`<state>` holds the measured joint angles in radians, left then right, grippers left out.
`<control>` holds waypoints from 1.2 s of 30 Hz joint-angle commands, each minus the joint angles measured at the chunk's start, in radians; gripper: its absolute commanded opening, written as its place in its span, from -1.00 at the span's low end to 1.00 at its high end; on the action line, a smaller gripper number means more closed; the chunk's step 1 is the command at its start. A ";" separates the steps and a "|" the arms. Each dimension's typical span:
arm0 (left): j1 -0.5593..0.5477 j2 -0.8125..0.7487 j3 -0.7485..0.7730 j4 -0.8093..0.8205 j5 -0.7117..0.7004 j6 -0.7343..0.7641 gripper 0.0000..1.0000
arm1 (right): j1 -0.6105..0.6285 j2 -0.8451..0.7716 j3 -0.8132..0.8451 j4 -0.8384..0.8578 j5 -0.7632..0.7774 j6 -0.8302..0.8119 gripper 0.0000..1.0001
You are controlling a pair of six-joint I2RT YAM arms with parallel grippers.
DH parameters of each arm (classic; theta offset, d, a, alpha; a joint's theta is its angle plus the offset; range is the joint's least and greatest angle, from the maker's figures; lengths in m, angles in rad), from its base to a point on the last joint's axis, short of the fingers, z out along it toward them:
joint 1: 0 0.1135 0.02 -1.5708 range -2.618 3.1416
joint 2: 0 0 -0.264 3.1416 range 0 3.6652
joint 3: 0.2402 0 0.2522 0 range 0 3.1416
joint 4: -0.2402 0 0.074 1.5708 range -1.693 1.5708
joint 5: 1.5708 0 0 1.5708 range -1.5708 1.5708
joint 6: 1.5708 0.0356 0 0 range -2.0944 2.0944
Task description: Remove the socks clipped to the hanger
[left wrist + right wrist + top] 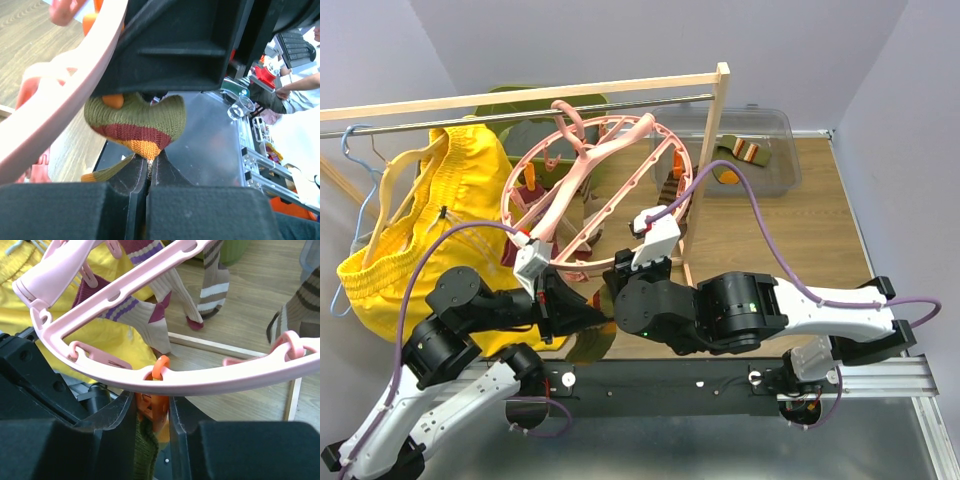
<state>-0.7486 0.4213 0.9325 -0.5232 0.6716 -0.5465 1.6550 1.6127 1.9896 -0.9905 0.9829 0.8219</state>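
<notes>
The round pink hanger [605, 175] hangs from the rail. My left gripper [592, 318] is under its near rim. In the left wrist view it [149, 162] is shut on the middle of an olive sock [142, 120] with dark red and orange bands, which hangs from an orange clip [113, 101] on the ring [60, 95]. My right gripper [618, 272] is at the same spot. Its jaws [152, 407] are pressed on both sides of that orange clip [159, 405], with the olive sock [145, 452] below. Pinkish-beige, purple-striped socks [145, 322] and a brown striped sock [212, 285] hang further round.
Big yellow shorts [410, 230] on a light-blue wire hanger [355, 165] hang at the left of the rail. A wooden post [708, 150] stands just right of the ring. A clear bin [775, 140] at the back right holds socks [745, 155].
</notes>
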 commanded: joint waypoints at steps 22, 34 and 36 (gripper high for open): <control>-0.001 -0.067 -0.097 -0.104 0.028 -0.020 -1.00 | 0.006 -0.109 -0.141 0.151 0.010 -0.013 -0.81; -0.001 -0.085 -0.081 0.046 0.114 -0.081 -1.00 | 0.006 -0.235 -0.320 0.222 -0.214 -0.009 0.65; -0.001 -0.085 -0.087 0.046 0.120 -0.081 -1.00 | 0.006 -0.269 -0.344 0.260 -0.254 -0.012 0.76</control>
<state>-0.7483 0.3519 0.8391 -0.5121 0.7368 -0.6109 1.6550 1.4204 1.7020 -0.8211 0.8486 0.8036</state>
